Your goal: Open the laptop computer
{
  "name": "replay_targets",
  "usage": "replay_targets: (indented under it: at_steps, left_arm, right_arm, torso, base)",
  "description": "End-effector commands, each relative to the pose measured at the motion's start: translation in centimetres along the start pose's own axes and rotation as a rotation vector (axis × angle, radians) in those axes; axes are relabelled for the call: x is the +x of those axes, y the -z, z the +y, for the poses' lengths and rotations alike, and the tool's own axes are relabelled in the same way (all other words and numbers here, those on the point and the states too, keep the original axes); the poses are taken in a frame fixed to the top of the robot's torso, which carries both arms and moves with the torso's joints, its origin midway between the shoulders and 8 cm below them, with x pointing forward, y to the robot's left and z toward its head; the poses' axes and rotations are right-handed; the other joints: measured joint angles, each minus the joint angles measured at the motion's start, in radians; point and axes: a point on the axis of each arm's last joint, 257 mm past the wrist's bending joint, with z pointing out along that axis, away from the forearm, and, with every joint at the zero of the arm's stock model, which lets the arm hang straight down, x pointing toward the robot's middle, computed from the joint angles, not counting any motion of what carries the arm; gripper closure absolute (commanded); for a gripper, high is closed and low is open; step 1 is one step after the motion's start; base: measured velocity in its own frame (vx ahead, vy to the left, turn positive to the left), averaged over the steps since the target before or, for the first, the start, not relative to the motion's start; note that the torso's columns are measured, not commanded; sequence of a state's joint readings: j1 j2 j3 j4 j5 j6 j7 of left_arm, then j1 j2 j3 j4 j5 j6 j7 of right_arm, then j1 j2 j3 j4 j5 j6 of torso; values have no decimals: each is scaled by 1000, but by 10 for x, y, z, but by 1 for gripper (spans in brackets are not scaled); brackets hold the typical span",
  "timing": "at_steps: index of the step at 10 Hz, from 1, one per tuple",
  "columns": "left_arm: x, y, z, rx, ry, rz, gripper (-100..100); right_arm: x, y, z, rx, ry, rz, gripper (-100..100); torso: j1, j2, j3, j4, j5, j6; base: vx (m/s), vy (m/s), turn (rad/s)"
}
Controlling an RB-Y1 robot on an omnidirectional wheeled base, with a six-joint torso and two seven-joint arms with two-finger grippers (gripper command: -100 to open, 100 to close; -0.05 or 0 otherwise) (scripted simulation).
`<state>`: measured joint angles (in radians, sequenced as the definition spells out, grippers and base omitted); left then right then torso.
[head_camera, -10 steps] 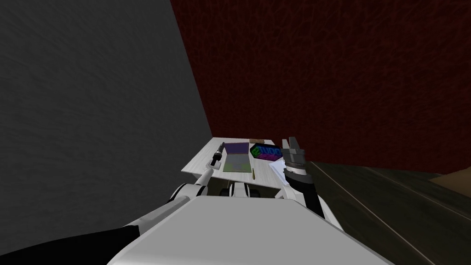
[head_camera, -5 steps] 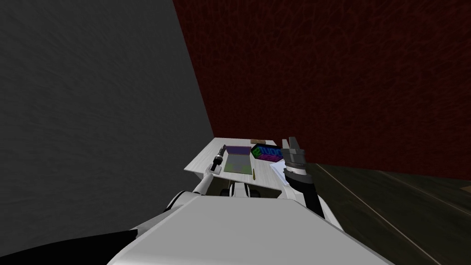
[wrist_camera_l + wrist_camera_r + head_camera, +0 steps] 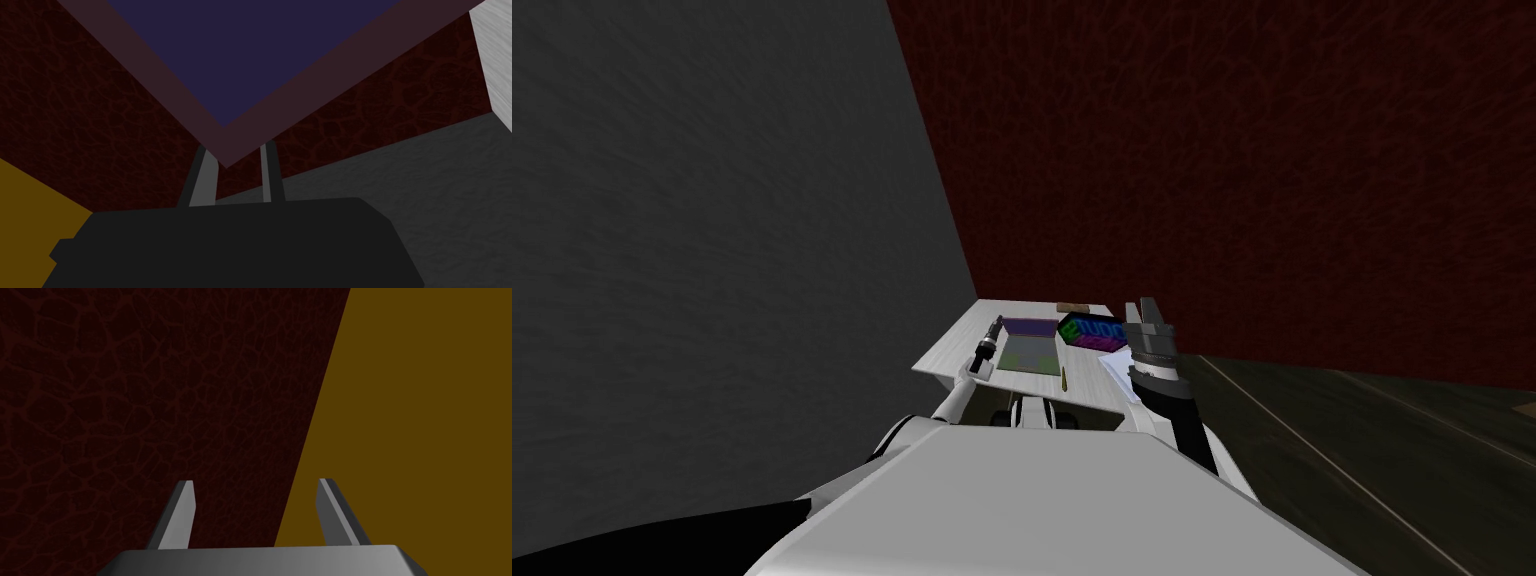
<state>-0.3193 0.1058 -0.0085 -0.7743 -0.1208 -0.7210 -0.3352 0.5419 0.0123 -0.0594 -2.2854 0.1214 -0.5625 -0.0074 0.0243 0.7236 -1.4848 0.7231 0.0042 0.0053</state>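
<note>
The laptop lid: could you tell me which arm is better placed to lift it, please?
Left. The left gripper has its fingers narrowed at a corner of the laptop lid, while the right gripper stands open, raised beside the desk, facing the wall.

Honestly it's all rendering pretty dim. The dark red wall (image 3: pixel 1232 150) and grey wall (image 3: pixel 712 200) are swallowing most of the light, so the pale table (image 3: pixel 952 352) under the left gripper (image 3: pixel 998 323) is coming out brightest. The laptop (image 3: pixel 250 50) pinched in that gripper is showing a dull violet, flat-lit. The wide head lens is tilting everything and splaying the walls toward the corners. Beyond the right gripper (image 3: pixel 255 483), a yellow-brown plane (image 3: pixel 425 413) is glowing one even tone.
</note>
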Motion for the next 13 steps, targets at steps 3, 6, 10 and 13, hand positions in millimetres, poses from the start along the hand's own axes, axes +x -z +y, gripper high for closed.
replay_targets:
  at_steps: [3,6,10,13]
  left_arm:
    - [2,20,-2,27,14,-26,100]
    - [3,30,-3,40,21,-39,100]
    - [3,30,-3,40,21,-39,100]
    - [3,30,-3,40,21,-39,100]
  right_arm:
    - [0,0,0,0,0,0,0]
    - [0,0,0,0,0,0,0]
    - [0,0,0,0,0,0,0]
    - [0,0,0,0,0,0,0]
  torso:
    - [-13,3,2,3,-1,-2]
    - [-18,3,4,8,-2,-4]
    - [-17,3,4,7,-2,-3]
    - [-18,4,4,7,-2,-4]
  base:
    - [-2,-9,-25]
    - [0,-2,7]
    - [1,2,-6]
    - [0,-2,3]
